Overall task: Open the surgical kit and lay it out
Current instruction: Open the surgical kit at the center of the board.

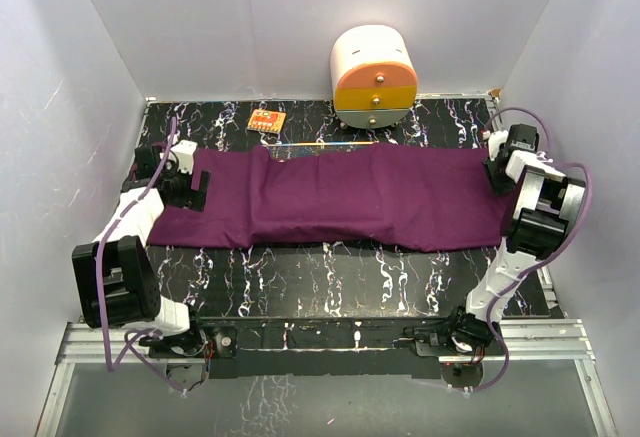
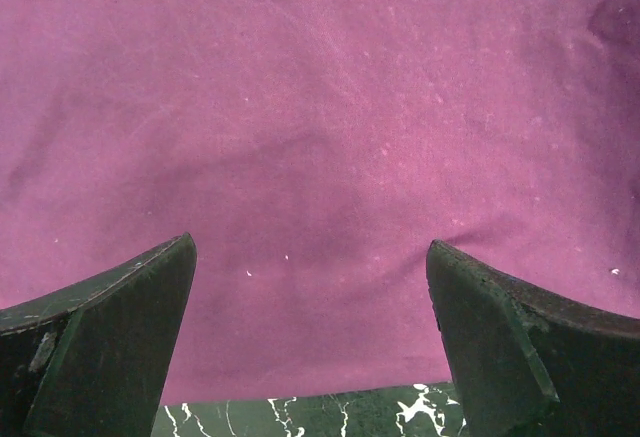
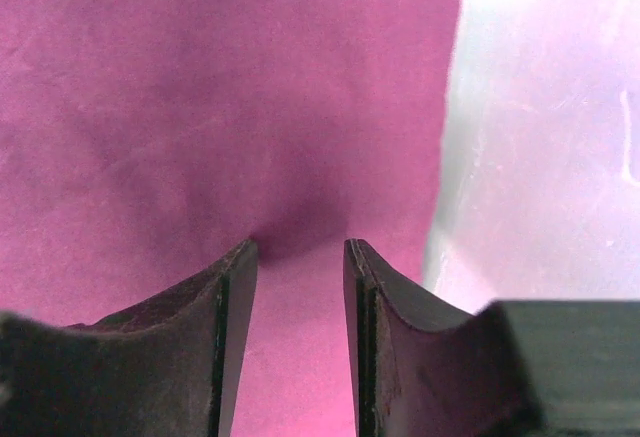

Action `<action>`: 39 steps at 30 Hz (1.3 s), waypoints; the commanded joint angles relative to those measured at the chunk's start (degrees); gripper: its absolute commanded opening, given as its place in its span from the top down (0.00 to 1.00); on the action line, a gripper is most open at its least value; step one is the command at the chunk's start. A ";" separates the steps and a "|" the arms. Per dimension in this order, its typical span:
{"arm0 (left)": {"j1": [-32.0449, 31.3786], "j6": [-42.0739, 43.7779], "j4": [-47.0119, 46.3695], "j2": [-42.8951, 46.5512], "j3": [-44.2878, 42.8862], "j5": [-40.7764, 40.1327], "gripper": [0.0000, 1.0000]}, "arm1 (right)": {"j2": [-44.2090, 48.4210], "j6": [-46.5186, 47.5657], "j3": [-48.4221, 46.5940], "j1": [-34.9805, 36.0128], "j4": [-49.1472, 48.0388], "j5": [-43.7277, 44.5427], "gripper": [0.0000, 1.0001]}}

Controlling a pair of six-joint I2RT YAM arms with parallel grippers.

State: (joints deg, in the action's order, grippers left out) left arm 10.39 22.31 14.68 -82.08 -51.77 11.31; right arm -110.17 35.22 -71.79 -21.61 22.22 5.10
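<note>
The large purple cloth lies stretched left to right across the black marbled table, bulging slightly in the middle. The kit's other pieces are hidden. My left gripper hovers at the cloth's left end, open; in its wrist view the gripper shows flat cloth between wide-apart fingers, with the cloth's edge just below. My right gripper is at the cloth's right end. Seen from the right wrist, that gripper has narrowed jaws with the cloth lying free below them and a dark pucker at the tips.
A rounded white-and-orange drawer cabinet stands at the back centre. A small orange packet lies behind the cloth's left half. White walls close in both sides and the back. The table's right edge is close beside the right fingers.
</note>
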 commanded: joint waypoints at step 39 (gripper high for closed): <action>10.09 -15.41 7.36 -57.19 -67.58 -3.53 0.09 | 3.19 -14.68 -19.50 13.42 16.42 -18.34 0.45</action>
State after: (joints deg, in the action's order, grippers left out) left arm 20.27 8.82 19.20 -136.33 -111.66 6.11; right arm -110.17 22.68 -88.01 -8.12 36.69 -14.85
